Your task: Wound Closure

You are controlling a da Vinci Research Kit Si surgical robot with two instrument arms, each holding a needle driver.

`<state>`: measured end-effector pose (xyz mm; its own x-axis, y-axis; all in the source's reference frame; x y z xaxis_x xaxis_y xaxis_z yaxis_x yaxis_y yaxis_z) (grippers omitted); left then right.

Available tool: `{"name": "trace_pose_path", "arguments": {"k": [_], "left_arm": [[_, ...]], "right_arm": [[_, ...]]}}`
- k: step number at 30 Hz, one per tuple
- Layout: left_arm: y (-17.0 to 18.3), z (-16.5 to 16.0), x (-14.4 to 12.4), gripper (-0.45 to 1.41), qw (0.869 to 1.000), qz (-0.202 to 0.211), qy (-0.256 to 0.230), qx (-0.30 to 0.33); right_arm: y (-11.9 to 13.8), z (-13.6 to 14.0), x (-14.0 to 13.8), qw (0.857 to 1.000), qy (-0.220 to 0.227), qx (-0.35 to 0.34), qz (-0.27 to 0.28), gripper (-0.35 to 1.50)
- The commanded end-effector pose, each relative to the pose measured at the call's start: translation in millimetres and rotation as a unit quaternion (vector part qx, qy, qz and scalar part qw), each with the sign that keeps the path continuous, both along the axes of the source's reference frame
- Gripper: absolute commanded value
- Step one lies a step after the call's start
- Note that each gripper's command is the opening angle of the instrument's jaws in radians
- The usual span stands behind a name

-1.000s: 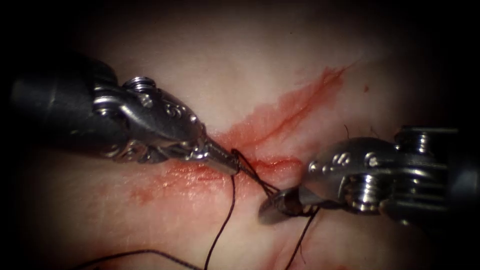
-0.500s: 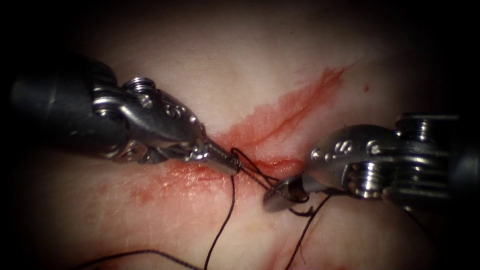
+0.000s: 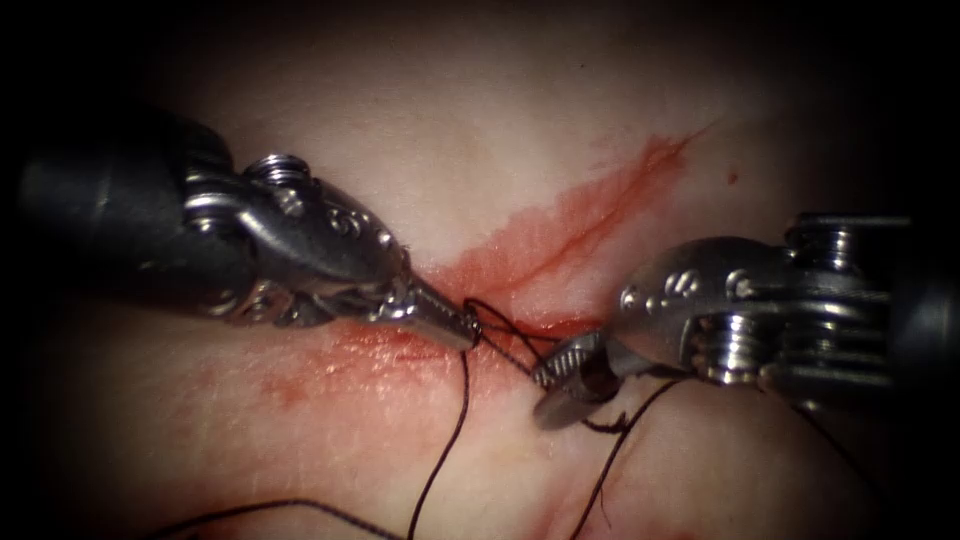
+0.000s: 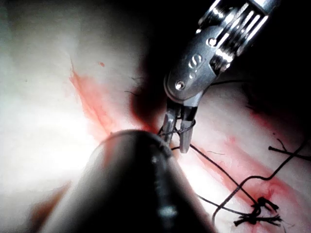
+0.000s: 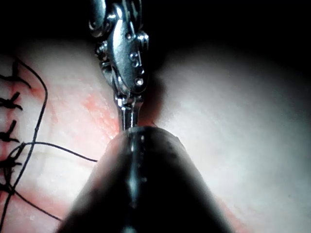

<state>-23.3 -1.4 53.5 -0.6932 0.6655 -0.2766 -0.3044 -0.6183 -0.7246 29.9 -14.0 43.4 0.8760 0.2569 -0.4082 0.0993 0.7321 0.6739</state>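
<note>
The pale pork-belly tissue carries a red-stained cut running diagonally, with red fluid smeared around it. The left arm's steel needle-driver tool has its fingers pinched tight on the dark thread at the cut. The right arm's steel tool, just right of it, has its fingers parted, with thread looped about them, gripping nothing. In the left wrist view, finished dark knots lie along the cut.
</note>
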Motion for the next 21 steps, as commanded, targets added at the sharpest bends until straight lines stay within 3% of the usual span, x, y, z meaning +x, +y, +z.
{"name": "trace_pose_path", "arguments": {"k": [1,9,13,21], "left_arm": [[0.1,0.5,-0.5,-0.45,1.0,0.0,0.0,-0.001],[0.0,0.6,-0.6,-0.45,1.0,-0.001,0.0,-0.001],[0.1,0.6,-0.7,-0.45,1.0,-0.001,0.001,-0.001],[0.0,0.5,-0.8,-0.45,1.0,-0.002,0.001,-0.001]], "right_arm": [[0.4,0.4,0.7,1.0,0.001,-0.002,0.001,0.09],[0.7,1.0,0.5,1.0,-0.003,-0.004,0.0,0.09],[0.9,1.5,0.2,1.0,-0.01,-0.007,-0.004,0.26],[0.5,2.2,0.2,0.999,-0.025,-0.016,-0.015,0.24]]}}
